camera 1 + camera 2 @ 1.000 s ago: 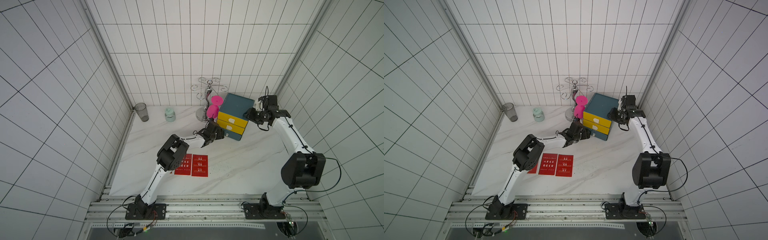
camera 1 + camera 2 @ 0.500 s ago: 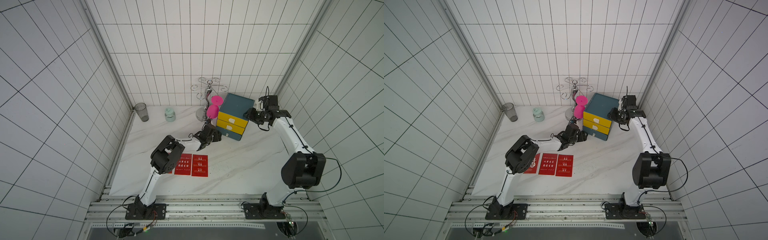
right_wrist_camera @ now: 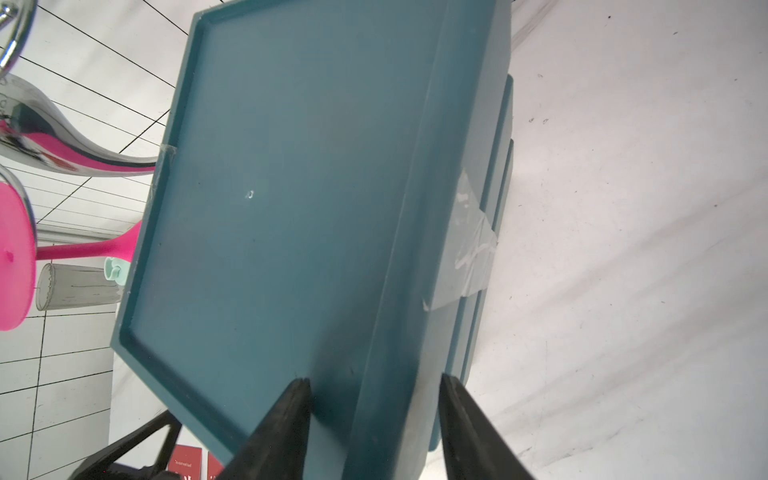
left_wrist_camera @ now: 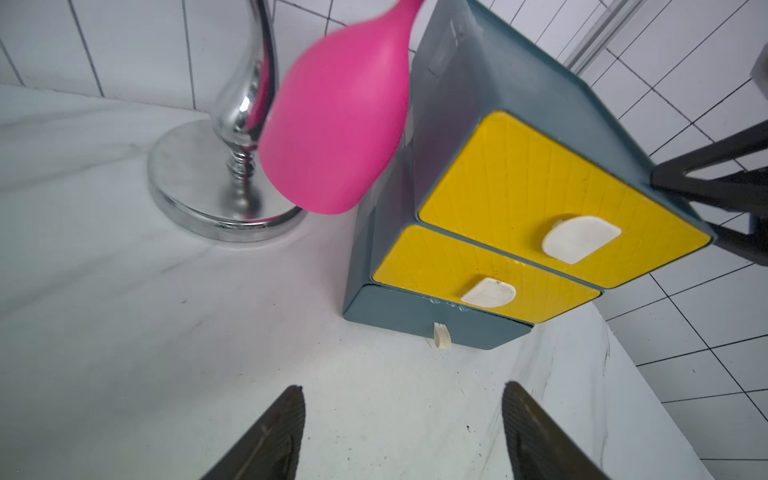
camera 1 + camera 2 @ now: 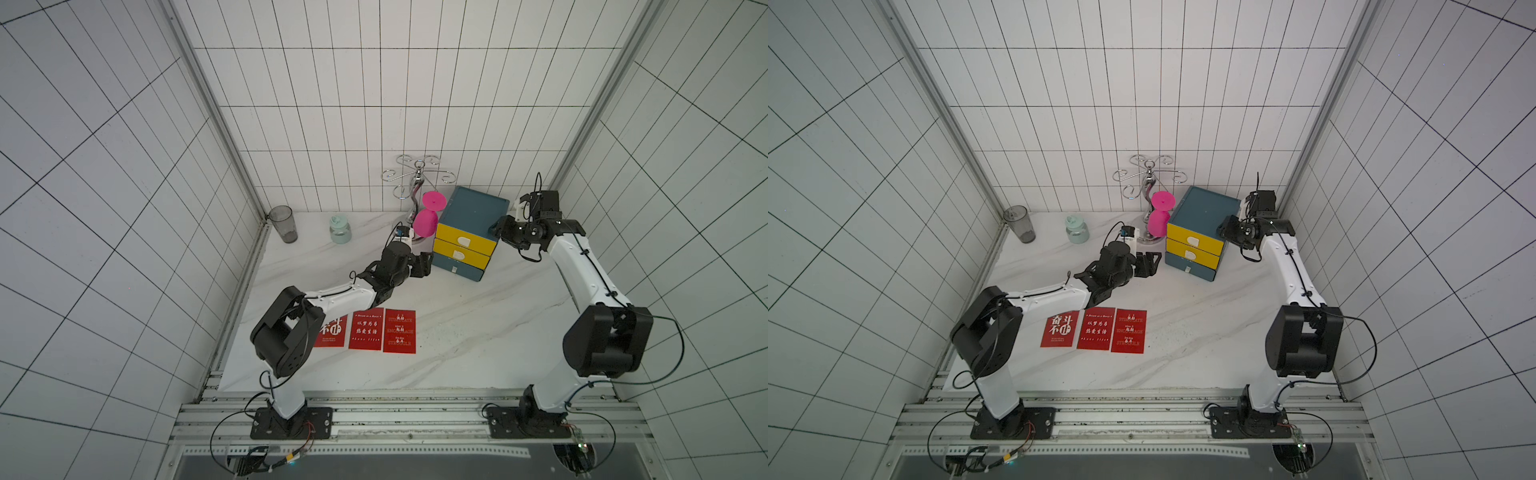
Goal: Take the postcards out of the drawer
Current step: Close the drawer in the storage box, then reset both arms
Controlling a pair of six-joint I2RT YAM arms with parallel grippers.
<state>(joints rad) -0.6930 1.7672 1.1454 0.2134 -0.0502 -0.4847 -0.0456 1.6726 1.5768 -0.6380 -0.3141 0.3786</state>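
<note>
3 red postcards (image 5: 365,329) lay side by side at 7 o'clock on the table (image 5: 478,332). The left gripper (image 5: 426,266), fingers apart and empty, faced the shut drawer cabinet (image 5: 473,208) from 9 o'clock. The right gripper (image 5: 496,228) straddled its 3 o'clock top edge; I couldn't tell whether it gripped.

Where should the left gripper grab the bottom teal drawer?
Pinch the small cream tab at the front middle of the bottom drawer, coming from the front, low over the table: the face is otherwise flat, only that tab sticks out.

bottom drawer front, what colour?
The bottom drawer is teal blue, same as the cabinet. Clearest in the left wrist view.
</note>
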